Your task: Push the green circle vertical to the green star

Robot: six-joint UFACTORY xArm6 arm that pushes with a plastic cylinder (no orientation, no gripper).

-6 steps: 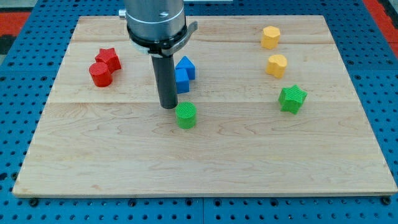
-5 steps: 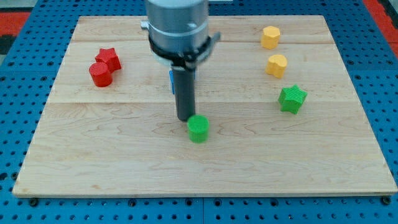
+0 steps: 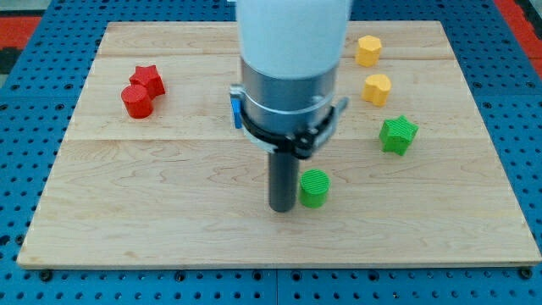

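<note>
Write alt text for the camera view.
My tip sits just left of the green circle on a wooden board. A green star lies up and right of it, below two yellow blocks; two red blocks sit far left.

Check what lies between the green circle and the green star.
Nothing: in the camera view only bare board separates the green circle from the green star.

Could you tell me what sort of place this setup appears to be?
Probably a robotics lab bench: a wooden board on a blue perforated base, small coloured blocks like the green circle, with my tip just left of it.
</note>
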